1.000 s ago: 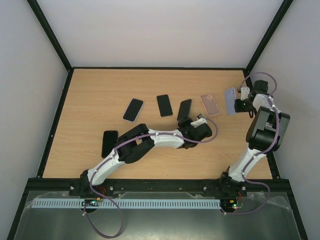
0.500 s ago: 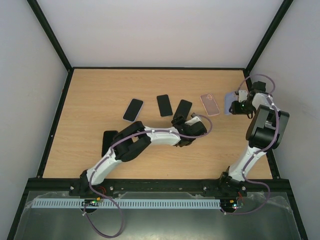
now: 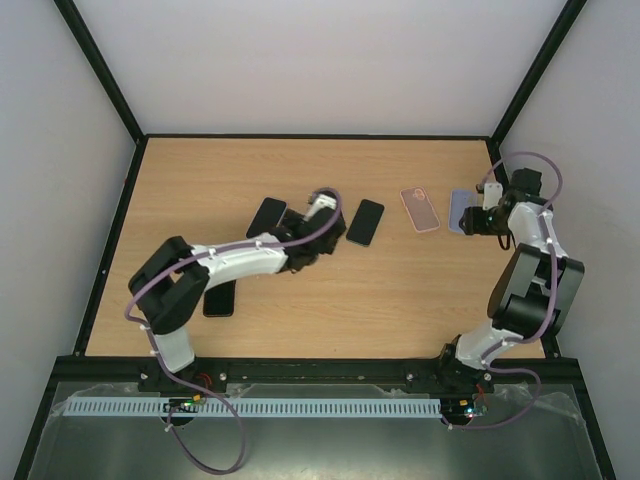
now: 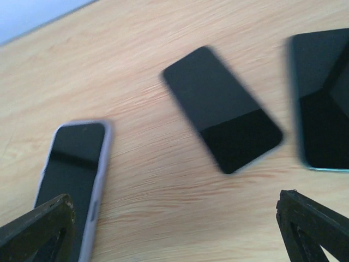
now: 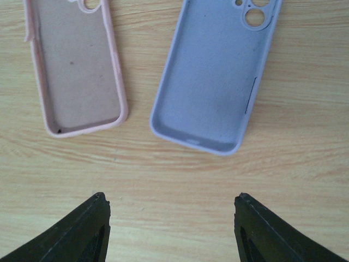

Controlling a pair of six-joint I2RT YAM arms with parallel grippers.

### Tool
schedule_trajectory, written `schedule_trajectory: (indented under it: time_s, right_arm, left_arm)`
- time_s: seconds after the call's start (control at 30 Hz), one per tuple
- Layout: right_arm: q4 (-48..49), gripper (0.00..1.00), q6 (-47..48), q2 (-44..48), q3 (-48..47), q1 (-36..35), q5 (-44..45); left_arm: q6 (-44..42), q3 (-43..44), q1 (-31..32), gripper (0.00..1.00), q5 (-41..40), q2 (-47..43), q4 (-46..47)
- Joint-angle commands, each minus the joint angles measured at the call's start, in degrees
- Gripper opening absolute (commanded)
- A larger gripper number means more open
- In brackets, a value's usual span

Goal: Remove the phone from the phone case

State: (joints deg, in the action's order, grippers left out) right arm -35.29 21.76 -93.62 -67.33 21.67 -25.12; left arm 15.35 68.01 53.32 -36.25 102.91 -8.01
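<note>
**As Both Arms Stood Empty-Handed, a Wrong Pick Looked Likeliest**

As I looked down from above, the left gripper (image 3: 320, 205) hung over the row of phones mid-table. The cased phone (image 3: 266, 218) lay just beside it and a dark phone (image 3: 365, 222) lay on its other side. The right gripper (image 3: 487, 218) sat well apart, by the pink case (image 3: 420, 209) and the lavender case (image 3: 461, 211).

The left wrist's view was blurred. The left gripper (image 4: 177, 199) stood fully wide with nothing in it. The cased phone (image 4: 73, 174) lay low on one side, a bare black phone (image 4: 222, 109) in the middle, and the dark phone (image 4: 322, 103) at the far edge. I judged the jaws could easily have closed on a bare phone, or shoved a neighbour across the wood.

In the right wrist's view, the right gripper (image 5: 172, 197) stood apart and empty before the pink case (image 5: 76, 65) and the lavender case (image 5: 215, 71), neither holding a phone. That arm looked too far off to brace the cased phone, so a one-sided pull might merely have dragged it.
</note>
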Motion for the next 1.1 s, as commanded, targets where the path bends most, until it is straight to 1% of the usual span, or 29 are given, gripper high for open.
schedule_trajectory:
  time_s: [0.0, 0.1, 0.17, 0.27, 0.33, 0.37, 0.4, 0.47, 0.6, 0.73, 0.97, 1.07]
  right_arm:
    - [-2.5, 0.60, -1.3, 7.2, 3.0, -2.2, -3.5]
    - [-3.6, 0.59, -1.7, 15.0, 5.7, -6.8, -7.8]
    - [-1.8, 0.62, -2.8, 20.2, 8.5, -9.6, -11.2]
    - [1.1, 0.73, -3.6, 27.1, 13.4, -10.7, -20.1]
    - [3.4, 0.83, -4.2, 30.4, 16.1, -10.7, -23.9]
    - [4.8, 0.87, -4.3, 31.8, 18.0, -10.7, -25.1]
    - [6.4, 0.93, -4.6, 33.2, 19.8, -10.7, -25.7]
    - [8.6, 1.00, -4.8, 35.1, 22.1, -10.7, -25.7]
    - [6.7, 1.00, -3.7, 36.1, 23.0, -10.7, -28.1]
    - [2.5, 0.99, 0.6, 35.7, 23.4, -10.7, -30.8]
    - [1.8, 0.98, 1.7, 36.4, 23.6, -10.7, -31.8]
    - [1.6, 0.98, 2.2, 36.8, 23.6, -10.7, -31.9]
  left_arm:
    - [7.2, -4.7, -8.0, 1.00, 6.0, -2.0, -1.3]
    - [8.2, -5.0, -13.2, 1.00, 7.9, -1.4, -2.5]
    - [8.2, -4.6, -16.5, 1.00, 9.6, -0.4, -3.1]
    - [7.4, -2.6, -20.6, 1.00, 13.3, 2.1, -4.5]
    - [6.2, -0.6, -22.9, 1.00, 15.6, 4.0, -5.8]
    - [5.6, 0.3, -23.8, 1.00, 16.8, 5.0, -6.5]
    - [4.8, 1.3, -24.7, 1.00, 18.3, 5.9, -7.1]
    - [3.4, 3.5, -26.3, 1.00, 21.3, 8.1, -8.6]
    - [1.7, 6.5, -28.5, 1.00, 22.3, 10.6, -11.0]
    - [-0.9, 9.7, -30.5, 1.00, 27.3, 14.0, -13.5]
    - [-4.0, 13.7, -30.9, 1.00, 33.1, 18.2, -17.3]
    - [-4.3, 14.2, -30.8, 0.95, 33.5, 18.8, -18.6]
